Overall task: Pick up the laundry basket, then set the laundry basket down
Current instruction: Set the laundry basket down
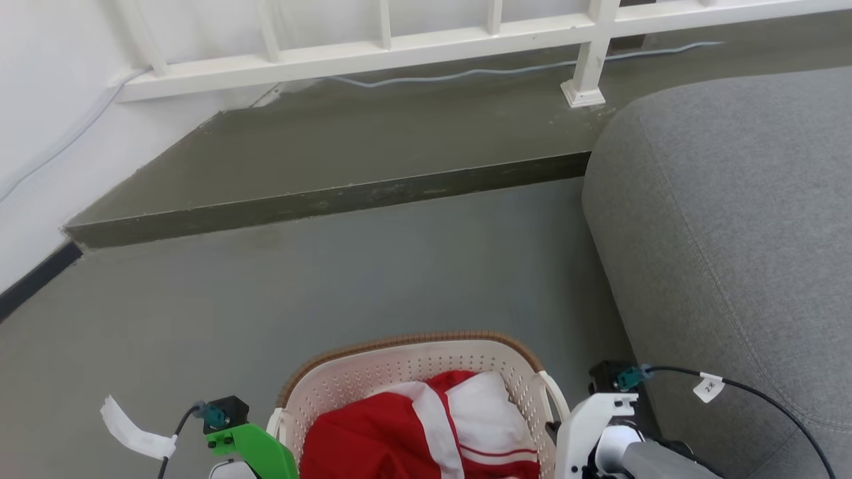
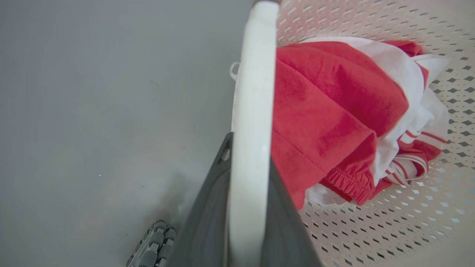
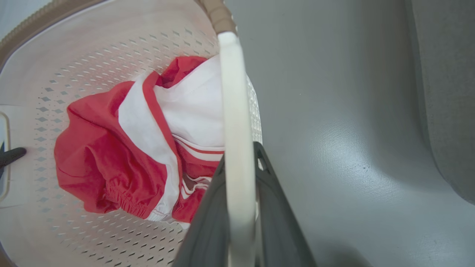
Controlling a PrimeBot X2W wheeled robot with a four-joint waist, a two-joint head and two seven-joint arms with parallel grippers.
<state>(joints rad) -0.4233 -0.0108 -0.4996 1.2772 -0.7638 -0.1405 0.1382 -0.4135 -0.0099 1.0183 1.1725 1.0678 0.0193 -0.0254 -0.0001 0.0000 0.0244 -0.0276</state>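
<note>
Cut off: the head view's bottom edge crops the near half of the laundry basket (image 1: 413, 340) and most of both arms.
Hidden: the basket's underside; I cannot tell whether it rests on the floor (image 1: 333, 279) or hangs just above it.
Hard to make out: a grey ribbed part (image 2: 152, 244) at the bottom of the left wrist view, blurred.
Left tool (image 2: 249, 155): its 2 dark fingers clamp the basket's left handle (image 2: 256, 74), 1 finger on each side.
Right tool (image 3: 241, 155): narrow too, gripping the right handle (image 3: 232, 92) between its 2 fingers.
Basket: low centre in the head view, between the 2 arms, near a grey sofa (image 1: 732, 233) on the robot's right.
Contents: red-and-white clothing (image 1: 373, 432) bunched on the perforated bottom.
Floor: smooth grey, with a darker raised step (image 1: 333, 153) beyond.
Room: a white railing (image 1: 373, 50) stands on the step, a pale cable (image 1: 466, 72) runs along under it, and a white wall (image 1: 40, 100) closes the left side.
</note>
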